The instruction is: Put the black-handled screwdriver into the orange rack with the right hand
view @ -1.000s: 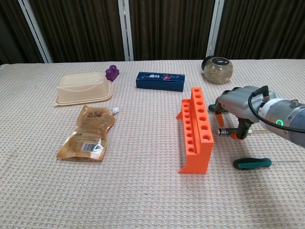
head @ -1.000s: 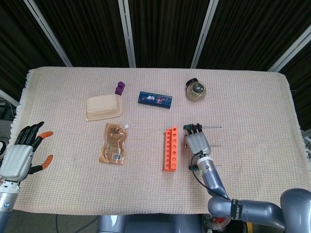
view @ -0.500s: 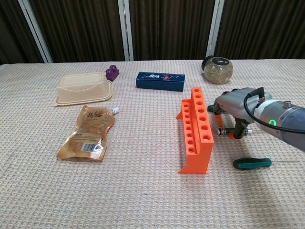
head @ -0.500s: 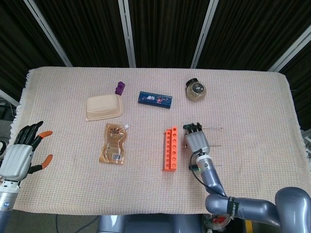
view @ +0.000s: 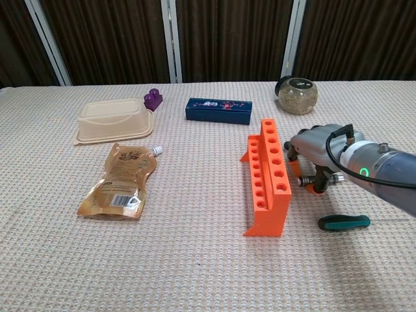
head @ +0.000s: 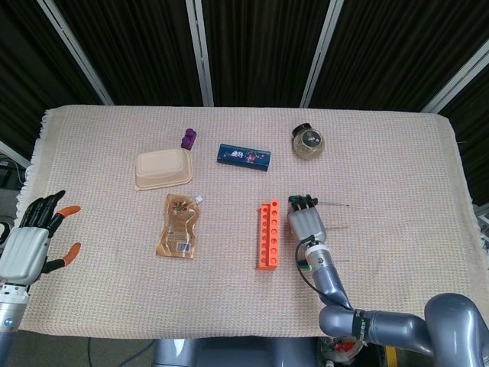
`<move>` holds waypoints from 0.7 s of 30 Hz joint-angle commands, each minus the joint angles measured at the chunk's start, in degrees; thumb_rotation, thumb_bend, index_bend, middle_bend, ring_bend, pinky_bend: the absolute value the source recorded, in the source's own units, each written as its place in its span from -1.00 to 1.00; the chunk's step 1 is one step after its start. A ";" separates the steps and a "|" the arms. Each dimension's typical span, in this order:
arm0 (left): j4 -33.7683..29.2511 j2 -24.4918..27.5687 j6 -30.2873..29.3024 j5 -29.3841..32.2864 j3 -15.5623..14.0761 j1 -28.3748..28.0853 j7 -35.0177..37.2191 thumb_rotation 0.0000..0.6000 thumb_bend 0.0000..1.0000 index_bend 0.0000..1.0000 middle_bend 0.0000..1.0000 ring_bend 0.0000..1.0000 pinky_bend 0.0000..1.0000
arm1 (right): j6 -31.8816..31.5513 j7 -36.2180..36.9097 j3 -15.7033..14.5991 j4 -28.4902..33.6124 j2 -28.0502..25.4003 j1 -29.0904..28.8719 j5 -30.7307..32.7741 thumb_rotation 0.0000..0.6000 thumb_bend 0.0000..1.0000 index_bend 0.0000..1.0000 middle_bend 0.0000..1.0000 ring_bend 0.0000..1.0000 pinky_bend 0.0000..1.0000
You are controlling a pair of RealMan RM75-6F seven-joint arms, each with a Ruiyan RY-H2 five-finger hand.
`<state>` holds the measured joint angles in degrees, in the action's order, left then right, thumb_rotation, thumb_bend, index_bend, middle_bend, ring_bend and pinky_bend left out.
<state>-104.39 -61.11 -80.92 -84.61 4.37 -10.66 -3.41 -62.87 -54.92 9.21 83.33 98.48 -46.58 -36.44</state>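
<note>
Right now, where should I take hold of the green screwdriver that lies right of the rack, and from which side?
Grip the green screwdriver by its handle, coming down from above. It lies flat, with the handle towards the rack and the thin shaft pointing right. The handle is the thick part and nothing touches it, so fingers can likely close across it from front and back.

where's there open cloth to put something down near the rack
Left of the orange rack, a bare strip runs to the brown pouch. The near edge of the cloth in front of both is bare too. Right of the rack is crowded: the right hand sits close beside it, with a green-handled screwdriver lying just in front.
</note>
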 commanded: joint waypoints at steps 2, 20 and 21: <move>0.03 -0.05 -0.01 -0.07 -0.06 -0.02 0.03 1.00 -0.35 -0.57 -1.00 -1.00 -1.00 | -0.16 0.55 -0.13 -0.13 -0.01 0.05 -0.18 1.00 -0.40 0.03 -0.69 -1.00 -1.00; -0.93 0.23 -0.32 -0.48 -0.16 -0.09 -0.76 1.00 -0.35 -0.57 -1.00 -1.00 -1.00 | -0.48 9.56 1.03 11.47 -10.69 2.89 -6.25 1.00 -0.36 0.32 -0.51 -1.00 -1.00; -1.04 0.27 -0.34 -0.57 -0.19 -0.09 -0.82 1.00 -0.35 -0.57 -1.00 -1.00 -1.00 | 0.07 10.98 1.32 13.22 -12.38 3.22 -6.87 1.00 -0.36 0.33 -0.51 -1.00 -1.00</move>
<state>-105.45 -60.84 -81.27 -85.19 4.19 -10.75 -4.23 -63.91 -47.40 9.61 92.44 90.02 -44.45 -41.62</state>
